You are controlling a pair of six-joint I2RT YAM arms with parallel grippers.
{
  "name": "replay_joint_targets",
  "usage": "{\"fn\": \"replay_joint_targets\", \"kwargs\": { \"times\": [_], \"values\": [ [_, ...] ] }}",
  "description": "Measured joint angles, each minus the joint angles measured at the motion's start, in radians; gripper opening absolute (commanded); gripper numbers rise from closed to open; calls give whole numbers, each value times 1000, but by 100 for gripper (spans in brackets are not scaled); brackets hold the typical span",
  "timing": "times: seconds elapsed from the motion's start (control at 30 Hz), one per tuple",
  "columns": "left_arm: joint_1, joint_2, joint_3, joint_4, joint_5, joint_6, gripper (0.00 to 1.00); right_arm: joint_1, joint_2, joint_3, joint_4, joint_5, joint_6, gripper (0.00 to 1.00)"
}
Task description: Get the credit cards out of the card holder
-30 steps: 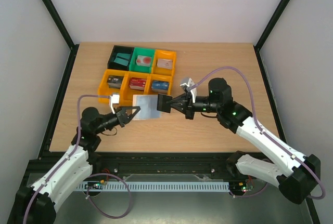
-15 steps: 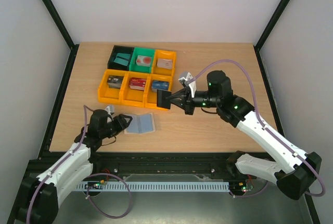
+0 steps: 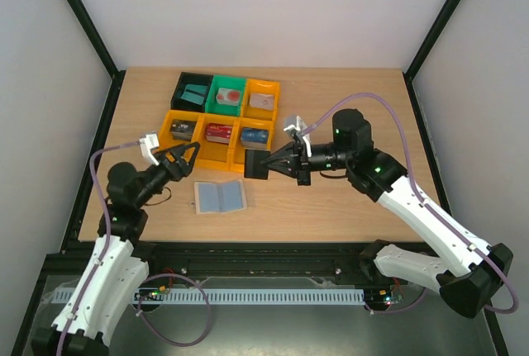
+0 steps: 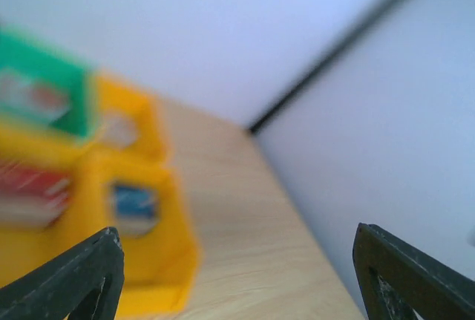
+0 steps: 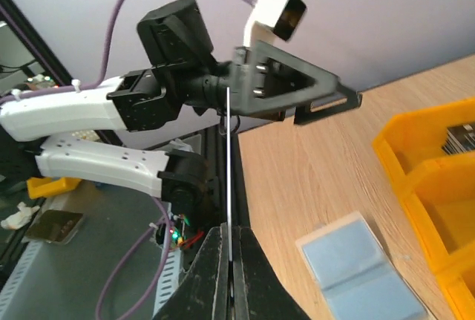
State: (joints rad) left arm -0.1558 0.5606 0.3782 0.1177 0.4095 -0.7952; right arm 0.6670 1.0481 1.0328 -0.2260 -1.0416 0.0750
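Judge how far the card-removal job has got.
Done: the grey-blue folding card holder lies open, showing no card; cards lie in the orange, green and black plastic bins. In hand: the right gripper pinches a dark flat card. Left: probably binning it; the left gripper hangs open, empty.

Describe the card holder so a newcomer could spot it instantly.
On the wooden table, find the block of six bins towards the far left. On the near side of its orange row lies the card holder, opened flat: the only grey-blue thing loose on the bare wood.
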Motion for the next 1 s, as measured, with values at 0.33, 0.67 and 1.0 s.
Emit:
{"fn": "replay_joint_targets", "kwargs": {
  "times": [0.33,0.67,1.0],
  "values": [
    [-104,-18,175,199,612,389,64,32,67,14,91,-56,39,2],
    [-167,61,213,57,664,470,5,176,215,87,106,19,8,2],
    [-172,38,214,33,625,502,2,193,215,94,98,64,-47,24]
  ]
}}
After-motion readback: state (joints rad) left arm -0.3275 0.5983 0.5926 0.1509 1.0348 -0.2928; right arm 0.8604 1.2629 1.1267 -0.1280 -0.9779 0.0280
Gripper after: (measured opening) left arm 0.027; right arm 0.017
